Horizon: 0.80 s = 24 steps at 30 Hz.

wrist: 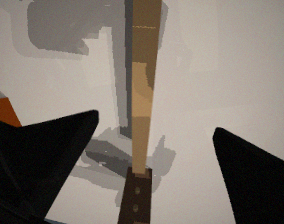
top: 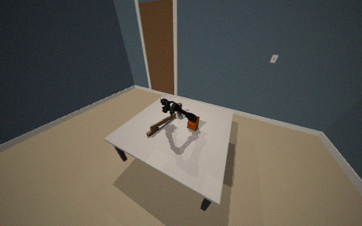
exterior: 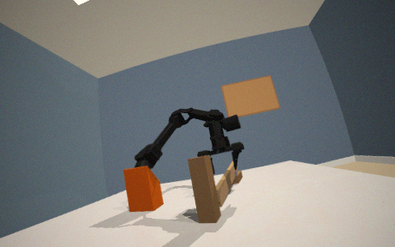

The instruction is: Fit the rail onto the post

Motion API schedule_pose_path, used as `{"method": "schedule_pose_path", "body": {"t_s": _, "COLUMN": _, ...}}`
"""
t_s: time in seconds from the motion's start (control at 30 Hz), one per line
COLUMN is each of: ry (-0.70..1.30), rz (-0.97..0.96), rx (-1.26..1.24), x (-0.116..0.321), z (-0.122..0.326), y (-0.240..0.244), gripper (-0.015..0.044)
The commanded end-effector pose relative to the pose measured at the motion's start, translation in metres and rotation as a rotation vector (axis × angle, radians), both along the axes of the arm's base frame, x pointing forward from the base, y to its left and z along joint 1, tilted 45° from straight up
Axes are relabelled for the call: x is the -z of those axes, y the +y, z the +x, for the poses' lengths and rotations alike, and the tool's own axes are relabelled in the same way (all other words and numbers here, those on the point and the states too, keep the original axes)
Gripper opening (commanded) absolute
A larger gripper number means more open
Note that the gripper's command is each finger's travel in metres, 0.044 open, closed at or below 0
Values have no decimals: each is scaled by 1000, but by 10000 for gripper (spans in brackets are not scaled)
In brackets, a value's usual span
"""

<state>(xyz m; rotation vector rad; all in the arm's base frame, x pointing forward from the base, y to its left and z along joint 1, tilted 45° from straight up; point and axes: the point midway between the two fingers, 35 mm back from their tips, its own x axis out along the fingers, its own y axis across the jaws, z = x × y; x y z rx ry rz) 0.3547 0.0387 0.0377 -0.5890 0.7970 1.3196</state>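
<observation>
The long wooden rail (top: 163,122) lies on the white table, sloping from one end down on the table to a raised far end. In the exterior view the short wooden post (exterior: 204,189) stands nearest, with the rail (exterior: 227,177) running away behind it. My gripper (exterior: 225,164) hangs open and empty above the rail, fingers pointing down on either side of it and not touching it. In the wrist view the rail (wrist: 145,76) runs up the middle between my open fingers. A darker wooden block (wrist: 136,205) sits at its lower end. The pegs are hidden.
The arm's orange base (top: 192,125) stands on the table to the right of the rail and also shows in the exterior view (exterior: 142,189). The table edges lie well away from the rail. A door (top: 157,47) is in the far wall.
</observation>
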Motion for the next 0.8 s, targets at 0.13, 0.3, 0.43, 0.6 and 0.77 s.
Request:
{"method": "schedule_pose_path", "body": {"t_s": 0.13, "ry": -12, "rz": 114, "rx": -50, "x": 25, "z": -15, "y": -14, "gripper": 440}}
{"method": "schedule_pose_path", "body": {"t_s": 0.3, "ry": -12, "rz": 114, "rx": -50, "x": 27, "z": -15, "y": -13, "gripper": 440}}
{"method": "schedule_pose_path", "body": {"t_s": 0.43, "ry": -12, "rz": 114, "rx": -50, "x": 32, "z": -14, "y": -8, "gripper": 440}}
{"method": "schedule_pose_path", "body": {"t_s": 0.6, "ry": -12, "rz": 113, "rx": -50, "x": 38, "z": -13, "y": -3, "gripper": 440}}
{"method": "schedule_pose_path", "body": {"t_s": 0.77, "ry": -12, "rz": 113, "rx": -50, "x": 44, "z": -13, "y": 3, "gripper": 440}}
